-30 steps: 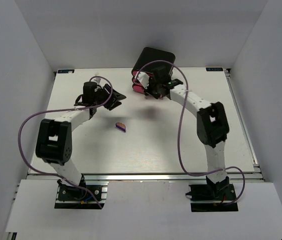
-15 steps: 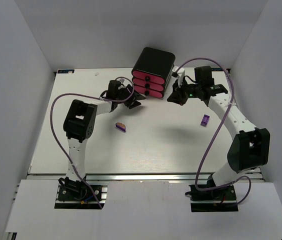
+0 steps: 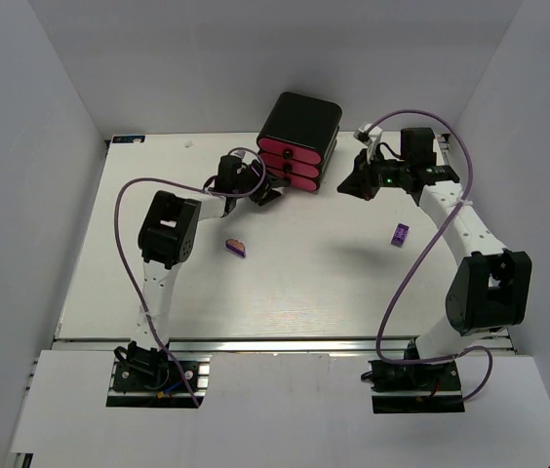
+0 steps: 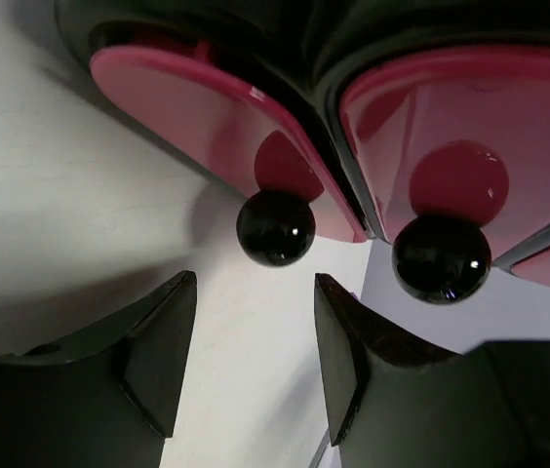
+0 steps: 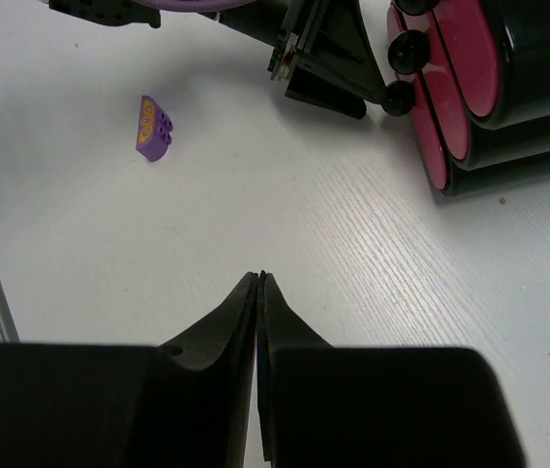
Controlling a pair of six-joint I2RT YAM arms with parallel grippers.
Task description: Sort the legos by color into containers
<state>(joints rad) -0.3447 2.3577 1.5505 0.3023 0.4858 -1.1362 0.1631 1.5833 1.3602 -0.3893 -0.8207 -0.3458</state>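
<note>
The containers (image 3: 297, 146) are three pink drawers in a black box at the table's back. My left gripper (image 3: 267, 192) is open at their lower left corner. In the left wrist view its fingertips (image 4: 189, 283) stand just short of one black knob (image 4: 275, 227), apart from it, with nothing between them. A second knob (image 4: 443, 257) is to the right. My right gripper (image 3: 352, 186) is shut and empty, right of the drawers (image 5: 448, 88), over bare table. A purple lego with orange on it (image 3: 236, 246) (image 5: 155, 128) lies mid-table. Another purple lego (image 3: 400, 234) lies at the right.
White walls enclose the table on three sides. Purple cables loop over both arms (image 3: 124, 210). A metal rail (image 3: 285, 343) runs along the near edge, and the right arm's elbow (image 3: 488, 288) stands over the table's right side.
My left gripper has reached right to the drawers' lower corner. The right gripper has pulled away from the drawers to their right side. A purple lego now shows at the right.
</note>
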